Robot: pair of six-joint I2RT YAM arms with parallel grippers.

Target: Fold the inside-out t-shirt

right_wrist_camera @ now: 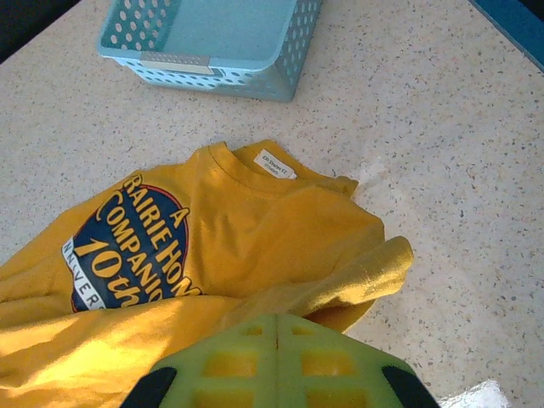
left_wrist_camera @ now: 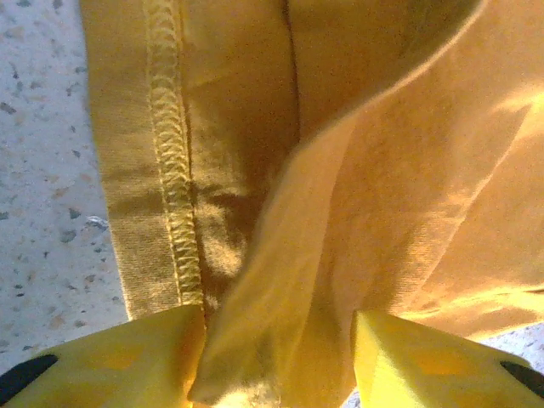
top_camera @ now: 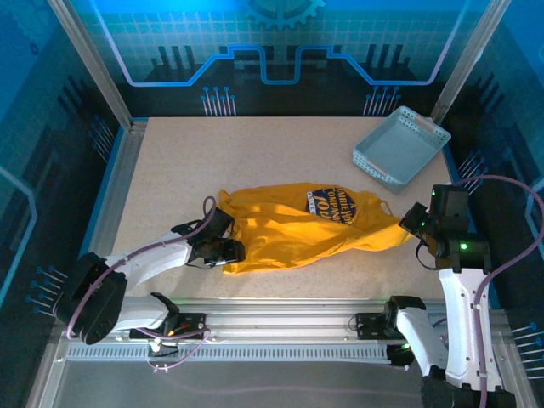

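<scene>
Left wrist view, left gripper (left_wrist_camera: 276, 357) closing on soft mustard t-shirt (left_wrist_camera: 382, 212) by stitched hem, right gripper (right_wrist_camera: 276, 336) pressed together

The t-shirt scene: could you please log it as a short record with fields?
t-shirt: yellow, crumpled on the table, navy print up
collar: towards the basket, label showing
basket: pale blue, beyond the shirt, apart from it
left gripper: jaws closing on a fold at the hem end
right gripper: jaws shut, at the shirt's other end; grasp unclear
fold: not yet done
</scene>
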